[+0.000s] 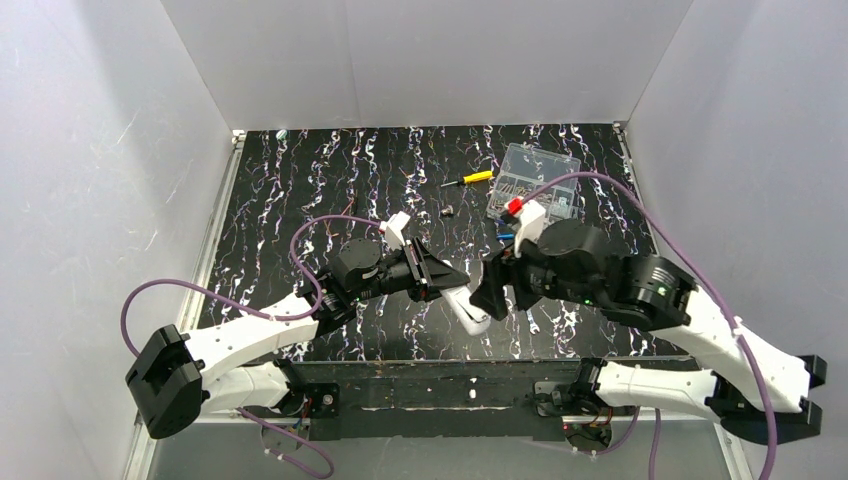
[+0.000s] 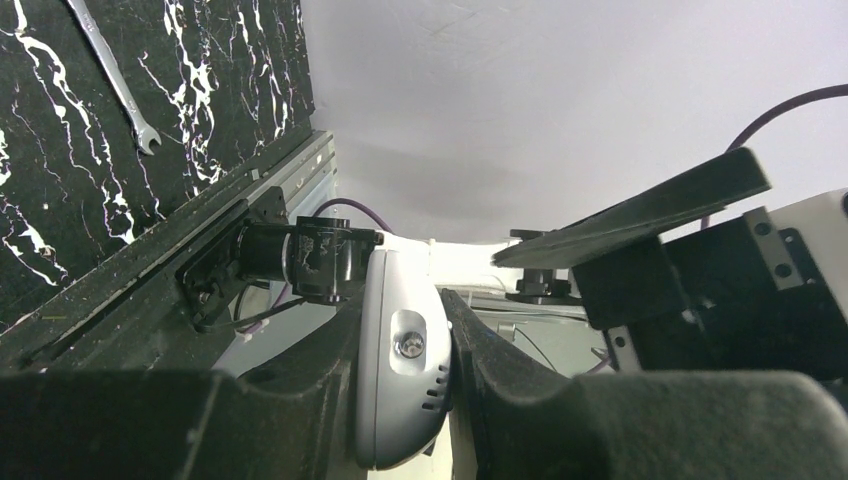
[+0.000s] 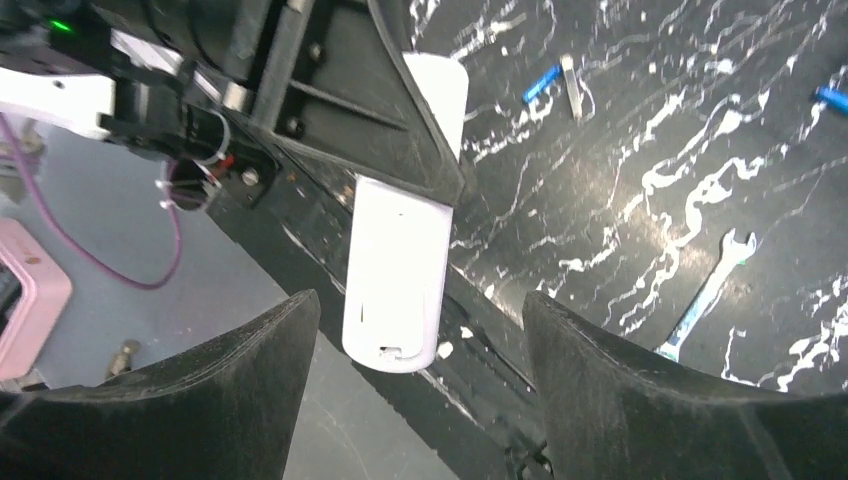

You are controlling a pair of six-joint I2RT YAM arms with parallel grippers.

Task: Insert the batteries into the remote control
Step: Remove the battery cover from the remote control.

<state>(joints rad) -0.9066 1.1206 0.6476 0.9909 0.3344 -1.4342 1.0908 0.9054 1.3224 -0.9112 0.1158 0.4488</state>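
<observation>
Top view: two arms meet nr the front edge of the table (image 1: 300, 180), tips close together.
L gripper (image 2: 400, 330): jaws pinching the remote, one finger on each long side.
Remote (image 3: 395, 265): white, held up off the table btw the two arms. The side w/ a small screw faces the L wrist cam. One end sticks out free past the L fingers.
R gripper (image 3: 420, 300): jaws spread wide, holding nothing. The remote's free end shows in the gap, w/ space on both sides.
Batteries (image 3: 541, 84): blue, lying on the table. One is just beside a small silver strip (image 3: 570, 85). The other battery (image 3: 830, 97) is well apart, at the pic edge.
Wrench (image 3: 705, 295): flat on the table, apart from the blue ones.
Screwdriver (image 1: 468, 179): yellow handle, far side, nr the clear box (image 1: 537, 180).
</observation>
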